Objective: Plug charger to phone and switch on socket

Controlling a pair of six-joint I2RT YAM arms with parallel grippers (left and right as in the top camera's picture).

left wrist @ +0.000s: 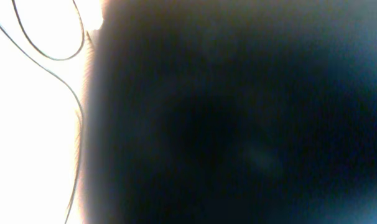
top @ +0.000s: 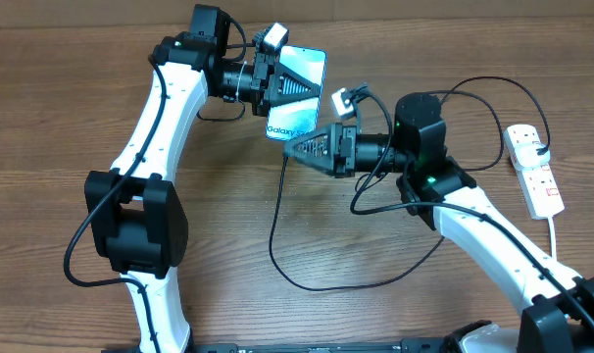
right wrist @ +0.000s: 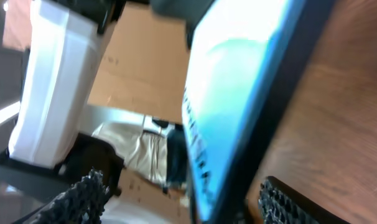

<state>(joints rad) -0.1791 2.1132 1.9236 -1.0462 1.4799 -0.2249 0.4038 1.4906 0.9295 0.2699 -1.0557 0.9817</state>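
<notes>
The phone (top: 299, 71), with a light blue screen and "Galaxy S24" at its lower short edge, is held tilted above the table by my left gripper (top: 293, 90), which is shut on it. In the left wrist view the phone (left wrist: 238, 112) is a dark blur filling the frame. My right gripper (top: 290, 149) stands open at the phone's lower edge. In the right wrist view its fingers (right wrist: 83, 199) stand apart on either side of the phone (right wrist: 238, 106). The black charger (top: 277, 250) loops from under the phone to the socket (top: 534, 169) at the far right. I cannot see its plug tip.
The wooden table (top: 62, 118) carries the charger's wide loops in front of the right arm. The socket's thick white cord (top: 556, 240) runs toward the near right edge. Loops of the thin cable (left wrist: 51, 53) show at the left of the left wrist view.
</notes>
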